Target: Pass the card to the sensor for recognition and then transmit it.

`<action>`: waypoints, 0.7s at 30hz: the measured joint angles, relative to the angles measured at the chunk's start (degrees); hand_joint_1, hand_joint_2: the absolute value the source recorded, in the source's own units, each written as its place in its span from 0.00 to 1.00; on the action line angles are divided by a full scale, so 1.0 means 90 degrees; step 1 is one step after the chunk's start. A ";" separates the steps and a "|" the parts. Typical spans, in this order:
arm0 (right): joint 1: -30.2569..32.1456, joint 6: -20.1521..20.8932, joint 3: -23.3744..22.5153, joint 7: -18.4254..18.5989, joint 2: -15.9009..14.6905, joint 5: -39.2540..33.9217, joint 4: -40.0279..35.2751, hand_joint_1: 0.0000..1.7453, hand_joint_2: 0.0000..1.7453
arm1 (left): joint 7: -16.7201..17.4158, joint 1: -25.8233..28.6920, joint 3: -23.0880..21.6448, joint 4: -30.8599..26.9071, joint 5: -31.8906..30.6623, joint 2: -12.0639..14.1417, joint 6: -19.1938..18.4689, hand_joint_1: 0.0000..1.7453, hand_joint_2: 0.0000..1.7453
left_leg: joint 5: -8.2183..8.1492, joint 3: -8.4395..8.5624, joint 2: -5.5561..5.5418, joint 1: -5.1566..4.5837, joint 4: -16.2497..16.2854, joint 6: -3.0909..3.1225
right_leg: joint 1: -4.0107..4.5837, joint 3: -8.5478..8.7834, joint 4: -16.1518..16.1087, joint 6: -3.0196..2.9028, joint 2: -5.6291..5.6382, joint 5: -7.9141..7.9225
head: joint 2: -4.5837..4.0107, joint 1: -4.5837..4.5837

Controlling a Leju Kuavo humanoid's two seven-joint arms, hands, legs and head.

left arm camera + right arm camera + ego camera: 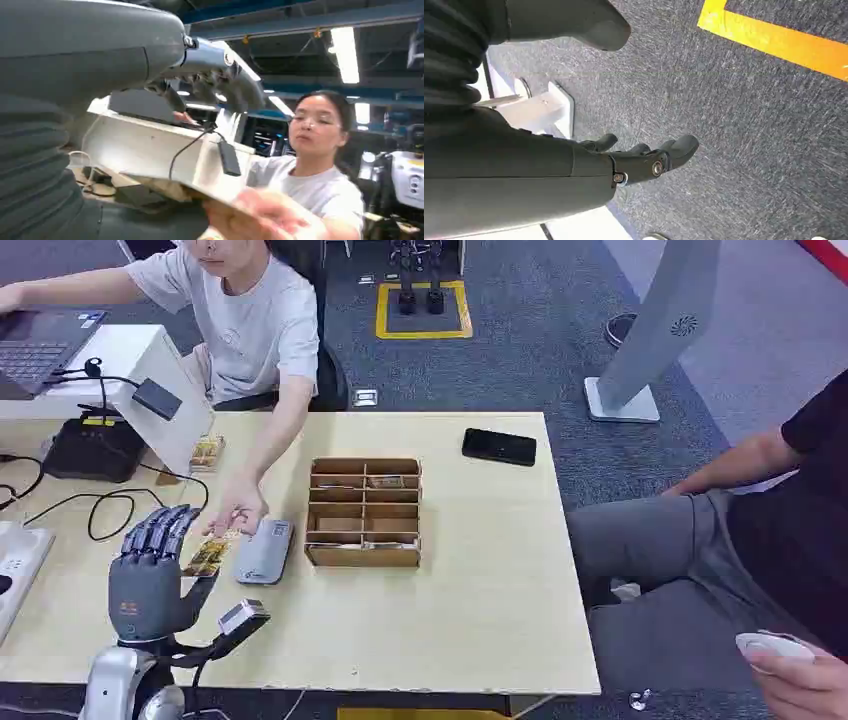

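Note:
My left hand (150,575) is raised over the table's front left, fingers spread upward and well apart from the thumb. A yellowish card (208,556) is held up beside the thumb, just left of the grey sensor pad (264,550). A person's hand (236,515) reaches from across the table and pinches the card's far end. In the left wrist view the card (165,182) shows edge-on above my thumb, the person's blurred hand (255,210) on it, and my fingers (215,75) far off it. My right hand (644,160) hangs over the carpet, holding nothing.
A cardboard divider box (364,512) with cards stands mid-table and a black phone (498,446) lies behind it. A white stand (130,370), cables, a laptop (40,340) and a small card pile (207,452) crowd the left. A second person (720,540) sits at the right.

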 joint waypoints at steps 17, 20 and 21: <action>-0.0009 -0.0007 0.0000 0.0014 0.0020 0.0092 -0.0022 0.00 1.00 | -0.0617 -0.0005 0.0097 0.0002 0.1078 -0.0029 -0.0017 1.00 1.00 | 0.0000 -0.0001 0.0000 0.0000 0.0000 0.0000 | 0.0000 0.0000 0.0000 0.0000 -0.0001 0.0000 | 0.0000 0.0000; -0.0014 -0.0007 0.0000 0.0029 0.0024 0.0095 -0.0027 0.00 1.00 | -0.0675 0.0002 0.0097 0.0000 0.1183 -0.0041 -0.0032 1.00 1.00 | 0.0000 -0.0001 0.0000 0.0000 0.0000 0.0000 | 0.0000 0.0000 0.0000 0.0000 -0.0001 0.0000 | 0.0002 0.0000; -0.0014 -0.0007 0.0000 0.0027 0.0024 0.0095 -0.0031 0.00 1.00 | -0.0731 0.0003 0.0097 0.0000 0.1356 -0.0049 -0.0086 1.00 1.00 | 0.0000 -0.0001 0.0000 0.0000 0.0000 0.0000 | 0.0000 0.0000 0.0000 0.0000 -0.0001 0.0000 | 0.0000 0.0000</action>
